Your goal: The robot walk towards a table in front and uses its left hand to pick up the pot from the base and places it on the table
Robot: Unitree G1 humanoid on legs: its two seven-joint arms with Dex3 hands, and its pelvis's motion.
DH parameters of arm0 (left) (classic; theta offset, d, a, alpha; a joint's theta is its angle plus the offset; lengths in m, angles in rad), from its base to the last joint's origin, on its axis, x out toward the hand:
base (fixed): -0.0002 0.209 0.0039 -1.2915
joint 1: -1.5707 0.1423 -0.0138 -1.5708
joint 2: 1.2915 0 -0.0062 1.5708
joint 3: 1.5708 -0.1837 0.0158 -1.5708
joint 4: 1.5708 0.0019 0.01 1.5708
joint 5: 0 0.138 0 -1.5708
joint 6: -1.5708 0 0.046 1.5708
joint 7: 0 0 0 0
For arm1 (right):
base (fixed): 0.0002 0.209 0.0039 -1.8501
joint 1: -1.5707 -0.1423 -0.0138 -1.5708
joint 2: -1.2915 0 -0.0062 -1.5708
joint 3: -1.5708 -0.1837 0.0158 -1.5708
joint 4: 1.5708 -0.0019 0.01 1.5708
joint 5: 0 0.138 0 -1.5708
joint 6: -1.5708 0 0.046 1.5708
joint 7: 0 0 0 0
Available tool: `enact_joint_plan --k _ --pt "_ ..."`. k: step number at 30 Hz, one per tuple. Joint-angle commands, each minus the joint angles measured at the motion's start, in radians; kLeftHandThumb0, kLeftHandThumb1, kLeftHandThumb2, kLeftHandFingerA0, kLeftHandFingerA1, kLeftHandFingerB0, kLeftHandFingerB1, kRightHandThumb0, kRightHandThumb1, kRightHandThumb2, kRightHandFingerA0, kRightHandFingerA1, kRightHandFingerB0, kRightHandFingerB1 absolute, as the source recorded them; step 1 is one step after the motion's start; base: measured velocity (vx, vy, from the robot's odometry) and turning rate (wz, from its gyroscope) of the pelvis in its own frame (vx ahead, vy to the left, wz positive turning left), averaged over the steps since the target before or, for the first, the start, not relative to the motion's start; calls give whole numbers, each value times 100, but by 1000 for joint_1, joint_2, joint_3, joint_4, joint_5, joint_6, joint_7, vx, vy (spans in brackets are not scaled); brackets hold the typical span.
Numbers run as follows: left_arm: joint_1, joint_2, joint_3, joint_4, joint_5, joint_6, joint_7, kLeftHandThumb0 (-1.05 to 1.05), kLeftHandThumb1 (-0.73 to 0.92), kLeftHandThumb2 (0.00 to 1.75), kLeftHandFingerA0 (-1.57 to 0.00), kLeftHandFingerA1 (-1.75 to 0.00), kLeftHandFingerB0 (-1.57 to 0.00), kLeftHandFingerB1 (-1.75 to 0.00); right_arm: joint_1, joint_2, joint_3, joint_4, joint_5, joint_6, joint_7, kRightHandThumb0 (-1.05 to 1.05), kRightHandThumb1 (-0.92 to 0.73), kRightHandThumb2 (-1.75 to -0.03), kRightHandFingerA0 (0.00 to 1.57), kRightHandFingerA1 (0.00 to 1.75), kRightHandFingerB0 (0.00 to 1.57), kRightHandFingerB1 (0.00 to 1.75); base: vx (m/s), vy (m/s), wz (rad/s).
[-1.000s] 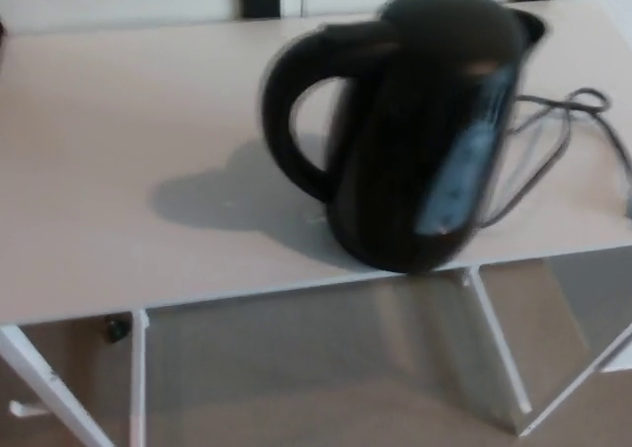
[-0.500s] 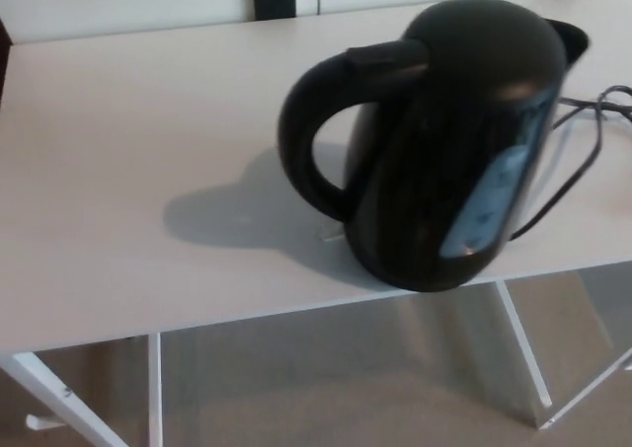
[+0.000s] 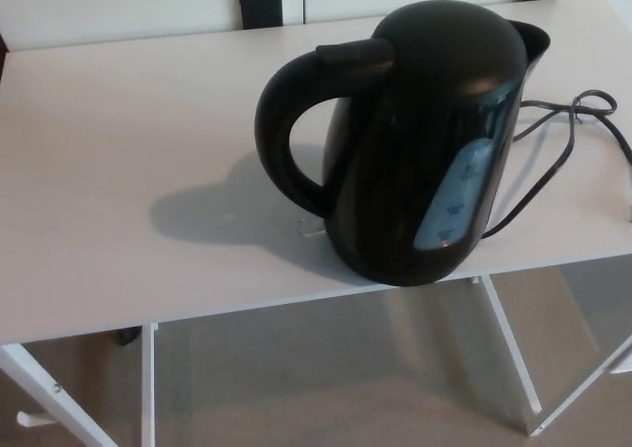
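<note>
The glossy black plastic pot (image 3: 425, 141) stands upright near the front edge of the pale white flat-topped table (image 3: 118, 171), towards its right half. It sits where its thin black power cord (image 3: 568, 136) allows: the cord runs off from behind its lower right side and loops over the tabletop to the right, which suggests the pot is on its base, though the base itself is hidden under the body and cannot be made out. The thick curved black handle (image 3: 281, 121) points to the robot's left, and open tabletop lies beside it, so it faces the side the left hand should come from. That suits the task well. The pale blue water-level window (image 3: 456, 195) faces the camera, and the spout points away to the far right. A small pale object (image 3: 308, 230) lies at the pot's foot below the handle; it is too small to identify. Neither the left hand nor the right hand shows in the head view, and no forearm either, so whether either is open or holding anything cannot be told. Judging from that, the robot is at the table but the reach has not begun, and the pot is unlifted. The next move calls for the left hand to come in low from the left and close around the handle loop.
</note>
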Motion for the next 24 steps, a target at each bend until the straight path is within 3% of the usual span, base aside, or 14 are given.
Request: enact_joint_plan --k 1,5,6,7,9,10,11,12,15,17,18,19,20,24 --pt "8 31 -22 -17 9 -4 -33 -41 54 56 -62 -40 -46 -35 -6 -14 -13 27 14 -8 6 -47 -53 -57 85 59 51 41 0 0 0" --pt "195 117 -111 -389 -150 16 -363 -43 52 56 -54 -37 -40 -33 4 -19 6 -2 -12 5 -12 -47 -56 -57 82 59 50 40 0 0 0" --pt "243 147 -127 -499 -184 27 -403 -45 54 56 -48 -36 -35 -32 4 -18 6 -6 -9 9 -10 -51 -43 -82 78 69 43 54 0 0 0" --pt "286 176 -139 -601 -214 37 -435 -45 54 56 -48 -36 -35 -32 4 -17 5 -9 -3 10 -5 -51 -43 -82 78 69 43 54 0 0 0" --pt "374 257 -130 -880 -373 62 -530 -48 56 58 -42 -34 -28 -30 -17 -12 2 7 2 9 -4 -51 -42 -82 77 70 44 54 0 0 0" --pt "405 286 -107 -994 -468 84 -559 -48 57 57 -39 -34 -29 -30 -17 -11 4 0 2 12 -7 -47 -54 -57 83 62 52 41 0 0 0" --pt "435 313 -79 -1102 -567 109 -583 -48 57 57 -39 -34 -29 -30 -13 -10 5 -11 0 17 -10 -47 -54 -57 83 62 52 41 0 0 0" --pt "488 337 36 -1282 -740 103 -556 -52 56 57 -47 -36 -31 -31 -18 -10 4 -11 4 33 -8 -48 -56 -57 85 61 53 41 0 0 0" --pt "465 335 157 -1435 -922 37 -476 -44 60 58 -45 -37 -27 -31 -20 -15 12 -9 -8 35 -16 -48 -57 -57 85 59 51 40 0 0 0" --pt "394 338 195 -1458 -1003 19 -441 -42 62 59 -41 -37 -25 -31 -22 -19 16 -4 -15 35 -21 -47 -57 -57 85 57 51 39 0 0 0" --pt "326 354 210 -1456 -1068 36 -402 -51 50 70 -32 -44 -23 -40 -26 -19 16 2 -16 33 -24 -45 -57 -57 84 55 49 39 0 0 0" --pt "242 375 230 -1455 -1151 58 -353 -51 50 70 -32 -44 -23 -40 -31 -19 16 9 -17 32 -26 -45 -57 -57 84 55 49 39 0 0 0" --pt "207 396 266 -1462 -1177 55 -294 -45 56 57 -39 -37 -28 -32 -33 -23 21 16 -25 23 -33 -44 -57 -57 83 54 50 38 0 0 0" --pt "26 436 310 -1446 -1187 53 -79 -42 51 55 -50 -41 -35 -34 -35 -31 29 22 -38 -2 -42 -49 -55 -58 85 54 51 39 0 0 0"
